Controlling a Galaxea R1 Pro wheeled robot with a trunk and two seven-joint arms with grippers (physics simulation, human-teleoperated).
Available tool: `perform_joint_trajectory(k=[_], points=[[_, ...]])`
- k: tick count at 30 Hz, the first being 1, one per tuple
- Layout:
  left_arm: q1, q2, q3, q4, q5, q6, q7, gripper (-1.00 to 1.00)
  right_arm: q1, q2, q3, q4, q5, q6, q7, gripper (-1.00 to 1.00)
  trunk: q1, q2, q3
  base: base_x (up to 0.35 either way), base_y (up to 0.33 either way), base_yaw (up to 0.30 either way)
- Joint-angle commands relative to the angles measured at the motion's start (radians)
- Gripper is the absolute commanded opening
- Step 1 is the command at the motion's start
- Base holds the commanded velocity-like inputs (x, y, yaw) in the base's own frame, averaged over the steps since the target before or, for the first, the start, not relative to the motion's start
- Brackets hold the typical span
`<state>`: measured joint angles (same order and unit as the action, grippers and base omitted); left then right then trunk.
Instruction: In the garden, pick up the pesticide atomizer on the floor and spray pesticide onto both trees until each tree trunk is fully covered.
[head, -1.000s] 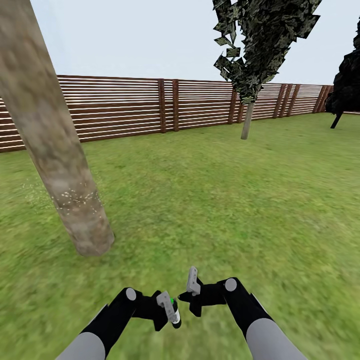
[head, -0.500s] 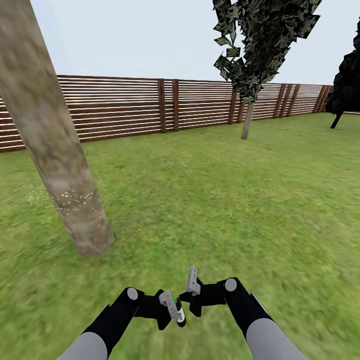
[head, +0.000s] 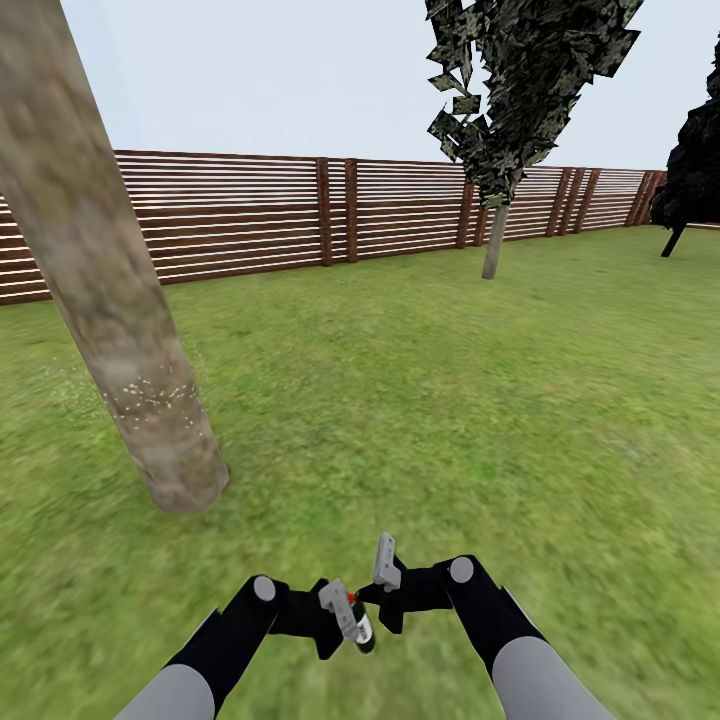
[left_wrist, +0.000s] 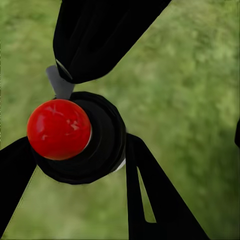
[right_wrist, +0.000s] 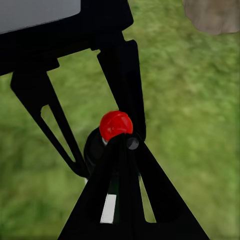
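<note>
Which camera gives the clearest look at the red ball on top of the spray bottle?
The left wrist view: the red ball shows large and unobstructed atop the pesticide atomizer. The right wrist view shows it smaller, partly behind dark fingers. The head view shows a tiny red speck.

Light was bright, even, flat, with no clear direction. Sky (head: 280, 80) was pale and uniform, without glare. No cast shadows showed on lawn (head: 420, 400) under thick trunk (head: 110, 300) at left. Grass near robot was smeared and soft; far fence (head: 240, 215) stayed sharper. Trunk leaned strongly, and fence line bent toward edges, as from wide lens. In both wrist views grass was blurred, black finger parts were dark silhouettes without detail. Red ball (left_wrist: 59, 129) carried faint soft highlight.
</note>
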<state>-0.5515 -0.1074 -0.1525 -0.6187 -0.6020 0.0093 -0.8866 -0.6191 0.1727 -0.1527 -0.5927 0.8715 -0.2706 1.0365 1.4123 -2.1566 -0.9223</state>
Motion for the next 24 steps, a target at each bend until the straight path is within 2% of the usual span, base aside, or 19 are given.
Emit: perform_joint_trajectory(k=[1,8,11,16,18,20,21,22,24], points=[[0.000,0.000,0.001,-0.001,-0.005,-0.006,-0.004,-1.00,-0.001,0.002,-0.008,-0.001,0.009,-0.005,0.005,-1.00,0.000,0.000,-0.001,0.000,0.000,0.000],[-0.001,0.005,0.002,0.007,-0.005,-0.013,-0.001,-1.00,-0.001,0.002,-0.008,-0.001,0.009,-0.005,0.005,-1.00,0.000,0.000,-0.001,0.000,0.000,0.000],[-0.001,0.017,0.002,0.019,-0.011,-0.012,0.004,-1.00,-0.001,0.002,-0.008,-0.001,0.009,-0.005,0.005,-1.00,0.000,0.000,-0.001,0.000,0.000,0.000],[0.000,0.107,0.002,0.060,-0.017,-0.014,0.006,-1.00,-0.001,0.002,-0.008,0.001,0.009,-0.005,0.005,-1.00,0.000,0.000,-0.001,0.000,0.000,0.000],[0.006,0.155,0.002,0.071,-0.018,-0.015,0.006,-1.00,-0.001,0.002,-0.008,0.001,0.009,-0.005,0.005,-1.00,0.000,0.000,-0.001,0.000,0.000,0.000],[0.012,0.238,0.000,0.075,-0.020,-0.019,0.006,-1.00,-0.001,0.002,-0.008,0.001,0.010,-0.005,0.005,-1.00,0.000,0.000,-0.001,0.000,0.000,0.000],[0.013,0.270,0.000,0.075,-0.019,-0.020,0.006,-1.00,-0.001,0.002,-0.008,0.001,0.010,-0.005,0.005,-1.00,0.000,0.000,-0.001,0.000,0.000,0.000],[0.015,0.302,0.002,0.075,-0.019,-0.021,0.006,-1.00,0.000,0.002,-0.008,0.001,0.011,-0.005,0.004,1.00,0.000,0.000,-0.001,0.000,0.000,0.000],[0.017,0.353,0.003,0.075,-0.019,-0.020,0.006,-1.00,-0.001,0.002,-0.010,0.001,0.013,-0.005,0.003,1.00,0.000,0.000,-0.001,0.000,0.000,0.000]])
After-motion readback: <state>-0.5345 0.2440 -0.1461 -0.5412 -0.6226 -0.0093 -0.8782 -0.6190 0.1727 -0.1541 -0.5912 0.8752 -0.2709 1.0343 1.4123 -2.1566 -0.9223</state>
